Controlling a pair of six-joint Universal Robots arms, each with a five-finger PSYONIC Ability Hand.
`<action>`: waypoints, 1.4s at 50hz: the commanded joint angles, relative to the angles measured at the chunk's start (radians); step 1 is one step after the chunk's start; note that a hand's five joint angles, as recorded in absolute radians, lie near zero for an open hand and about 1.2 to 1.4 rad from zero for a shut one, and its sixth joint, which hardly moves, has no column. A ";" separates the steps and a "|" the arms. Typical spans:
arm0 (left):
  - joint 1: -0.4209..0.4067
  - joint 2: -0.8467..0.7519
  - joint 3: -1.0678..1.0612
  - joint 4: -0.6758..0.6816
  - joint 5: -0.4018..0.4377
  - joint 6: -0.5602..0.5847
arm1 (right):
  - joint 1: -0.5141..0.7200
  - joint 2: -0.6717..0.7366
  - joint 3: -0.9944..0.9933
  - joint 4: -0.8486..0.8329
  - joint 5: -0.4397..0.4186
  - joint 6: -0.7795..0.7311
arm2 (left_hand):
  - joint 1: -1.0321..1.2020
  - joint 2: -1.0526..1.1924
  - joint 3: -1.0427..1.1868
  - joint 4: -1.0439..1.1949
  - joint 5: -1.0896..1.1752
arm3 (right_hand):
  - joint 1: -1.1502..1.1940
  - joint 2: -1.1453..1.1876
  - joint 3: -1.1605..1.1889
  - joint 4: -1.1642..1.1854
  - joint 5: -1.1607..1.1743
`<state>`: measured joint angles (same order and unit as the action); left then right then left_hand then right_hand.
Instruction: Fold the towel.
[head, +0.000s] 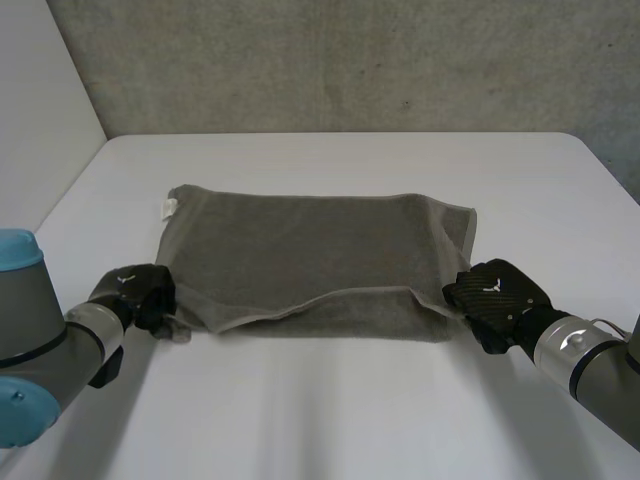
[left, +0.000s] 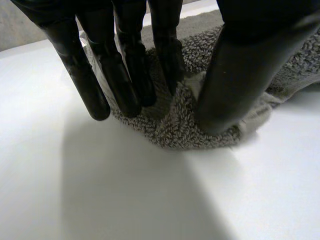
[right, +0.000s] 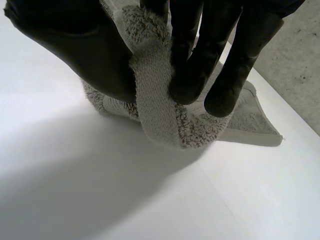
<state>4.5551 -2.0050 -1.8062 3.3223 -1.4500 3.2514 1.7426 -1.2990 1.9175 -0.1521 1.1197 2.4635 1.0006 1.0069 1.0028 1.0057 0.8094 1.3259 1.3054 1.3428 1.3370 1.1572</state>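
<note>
A grey towel (head: 310, 250) lies on the white table (head: 330, 410), with one layer folded over another and the upper near edge lifted a little. My left hand (head: 140, 292) is at the towel's near left corner. In the left wrist view its fingers (left: 125, 75) and thumb (left: 240, 75) come down on the bunched corner of the towel (left: 175, 130) and pinch a ridge of cloth between them. My right hand (head: 500, 292) is at the near right corner. In the right wrist view the hand (right: 95, 55) holds the towel's hemmed edge (right: 155, 100) between thumb and fingers.
A small white label (head: 169, 208) sticks out at the towel's far left corner. A concrete wall (head: 350, 60) rises behind the table's far edge. Bare table lies in front of the towel between my two arms.
</note>
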 joint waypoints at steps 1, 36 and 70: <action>0.001 -0.008 0.018 -0.003 -0.003 0.001 | -0.002 -0.003 -0.005 0.002 0.002 0.003 | 0.336 0.329 0.334 0.331 0.352 | 0.070 0.091 0.054 0.059 0.065; 0.133 0.520 0.393 -0.339 0.172 0.007 | -0.304 -0.416 -0.669 0.499 -0.155 0.347 | 0.396 0.389 0.393 0.391 0.412 | 0.070 0.091 0.054 0.059 0.065; -0.025 -0.112 1.354 0.000 0.079 -0.139 | 0.023 0.391 -1.718 0.256 0.259 0.443 | 0.396 0.389 0.393 0.391 0.412 | 0.070 0.091 0.054 0.059 0.065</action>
<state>4.5405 -2.1877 -0.5032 3.2325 -1.3544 3.1967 1.7691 -0.8900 0.3202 0.1524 1.3671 2.7732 1.2531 1.3530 1.3491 1.3626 1.1374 1.3267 1.3137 1.3428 1.3454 1.1572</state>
